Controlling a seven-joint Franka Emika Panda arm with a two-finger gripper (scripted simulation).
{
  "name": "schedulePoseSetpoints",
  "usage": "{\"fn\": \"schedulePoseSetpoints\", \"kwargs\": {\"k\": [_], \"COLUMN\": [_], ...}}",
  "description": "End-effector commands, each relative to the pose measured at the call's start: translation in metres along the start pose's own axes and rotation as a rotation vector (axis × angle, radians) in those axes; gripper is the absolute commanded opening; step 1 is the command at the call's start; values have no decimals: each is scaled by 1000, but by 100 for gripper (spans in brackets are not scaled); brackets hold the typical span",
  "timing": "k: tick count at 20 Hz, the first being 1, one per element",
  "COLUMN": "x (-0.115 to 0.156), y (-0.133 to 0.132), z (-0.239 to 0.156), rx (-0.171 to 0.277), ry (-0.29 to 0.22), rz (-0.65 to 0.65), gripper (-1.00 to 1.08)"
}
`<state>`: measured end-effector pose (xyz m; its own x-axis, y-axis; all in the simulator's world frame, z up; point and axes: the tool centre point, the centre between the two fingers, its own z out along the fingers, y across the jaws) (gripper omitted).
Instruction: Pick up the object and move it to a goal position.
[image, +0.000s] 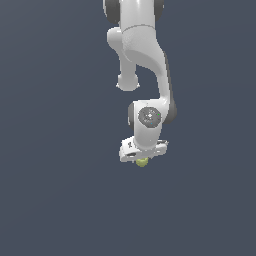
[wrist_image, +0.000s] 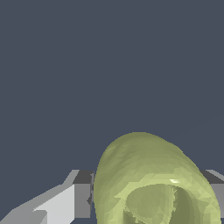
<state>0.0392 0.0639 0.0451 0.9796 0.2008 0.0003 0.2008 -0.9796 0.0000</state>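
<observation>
The object (image: 142, 162) is a small yellow-green lump that peeks out just under the white hand of my arm in the exterior view. In the wrist view the object (wrist_image: 144, 175) fills the space between the two grey fingers (wrist_image: 83, 199), and its ridged, hollowed end faces the camera. My gripper (image: 141, 160) points straight down and is shut on the object, with a finger against each side of it. Most of the lump is hidden by the hand in the exterior view. I cannot tell whether it rests on the surface or hangs above it.
A plain dark blue-grey surface (image: 55, 200) fills both views. The white arm (image: 142, 55) reaches down from the top of the exterior view. Nothing else shows.
</observation>
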Motion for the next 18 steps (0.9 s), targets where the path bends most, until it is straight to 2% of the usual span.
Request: {"fn": "schedulePoseSetpoints", "kwargs": {"k": [1, 10, 18], "x": [0, -1, -8], "y": [0, 1, 13], "z": [0, -4, -40], "rx": [0, 0, 0], "ry": [0, 0, 0], "rz": [0, 0, 0], "gripper": [-100, -100, -100]}}
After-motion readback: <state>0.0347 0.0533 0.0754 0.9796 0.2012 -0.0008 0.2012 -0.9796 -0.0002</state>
